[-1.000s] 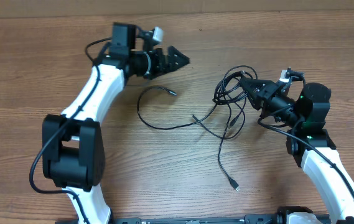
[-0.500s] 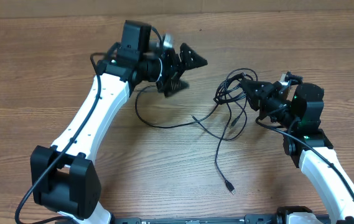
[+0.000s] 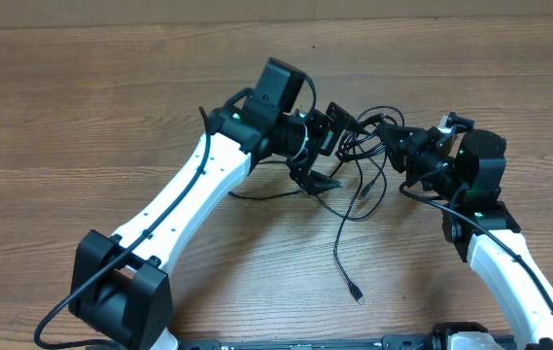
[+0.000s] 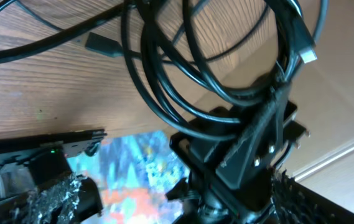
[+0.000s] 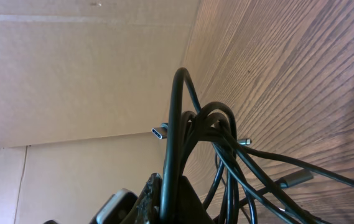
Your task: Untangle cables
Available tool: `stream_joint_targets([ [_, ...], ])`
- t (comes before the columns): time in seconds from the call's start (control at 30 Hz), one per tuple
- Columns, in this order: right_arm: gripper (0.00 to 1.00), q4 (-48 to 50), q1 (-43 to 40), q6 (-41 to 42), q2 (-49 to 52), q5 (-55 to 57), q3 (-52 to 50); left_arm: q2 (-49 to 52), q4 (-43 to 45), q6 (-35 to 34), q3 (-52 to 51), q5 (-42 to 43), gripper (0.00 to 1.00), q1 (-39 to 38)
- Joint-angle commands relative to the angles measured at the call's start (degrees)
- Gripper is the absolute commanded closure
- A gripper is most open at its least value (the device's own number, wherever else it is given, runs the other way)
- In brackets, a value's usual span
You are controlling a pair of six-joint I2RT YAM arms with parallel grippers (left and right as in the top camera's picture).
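The cables [image 3: 362, 146] form a black tangle at the table's middle right, and one strand trails down to a plug [image 3: 356, 292]. My right gripper [image 3: 387, 129] is shut on the tangle's upper right side. In the right wrist view the cables [image 5: 209, 134] rise out of the right gripper [image 5: 178, 190], pinched between its jaws. My left gripper [image 3: 333, 146] stands open just left of the tangle, one finger above and one below its left edge. The left wrist view shows loops of the cables [image 4: 183, 68] close ahead of the left gripper [image 4: 183, 208], with nothing between the fingers [image 4: 46, 199].
One cable strand [image 3: 257, 194] runs left under the left arm [image 3: 198, 194]. The right arm [image 3: 509, 262] comes in from the lower right corner. A cardboard wall [image 5: 71, 68] borders the wooden table [image 3: 82, 117] at the back.
My left arm has swung right from the table's upper left to the tangle, its gripper staying open. The trailing plug has shifted slightly left. The right gripper has kept its grip and barely moved.
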Motion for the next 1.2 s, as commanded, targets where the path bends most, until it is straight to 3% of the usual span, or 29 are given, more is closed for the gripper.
stream_joint_targets([
  [0.0, 0.96, 0.46, 0.17, 2.05, -0.13, 0.26, 0.85, 0.09, 0.02, -11.74, 0.50, -6.75, 0.00, -1.68],
  [0.17, 0.96, 0.33, 0.17, 3.37, -0.15, -0.61, 0.85, 0.09, 0.28, -26.58, 0.50, -15.87, 0.00, -4.37],
  [0.4, 0.96, -0.81, 0.17, 5.35, -0.15, -4.72, 0.85, 0.11, 4.52, -26.53, 0.50, -25.27, 0.00, -5.79],
  [0.57, 0.96, -0.81, 0.17, 7.82, -0.15, -9.33, 0.85, 0.61, 4.07, -26.43, 0.50, -26.45, 0.00, -5.84],
  [0.63, 0.96, -0.52, 0.17, 8.92, -0.15, -11.06, 0.85, 1.42, 4.09, -26.40, 0.50, -26.43, 0.12, -5.84],
  [0.73, 0.96, -0.20, 0.17, 9.07, -0.15, -12.61, 0.85, 2.80, 4.20, -24.98, 0.50, -26.01, 0.48, -5.84],
  [0.8, 0.96, -0.59, 0.22, 8.85, -0.15, -13.25, 0.85, 3.26, 4.28, -22.64, 0.50, -26.43, 0.69, -5.77],
  [0.83, 0.96, -0.66, 0.22, 8.11, -0.15, -13.33, 0.85, 3.32, 4.74, -19.21, 0.50, -27.67, 0.92, -5.46],
  [1.0, 0.96, -1.68, 0.22, 5.01, -0.15, -13.46, 0.85, 3.32, 11.69, 0.79, 0.50, -29.09, 0.96, -3.76],
  [1.17, 0.91, -1.68, 0.22, -2.45, -0.15, -16.06, 0.85, 3.08, 20.94, 27.61, 0.52, -22.10, 0.96, -0.02],
])
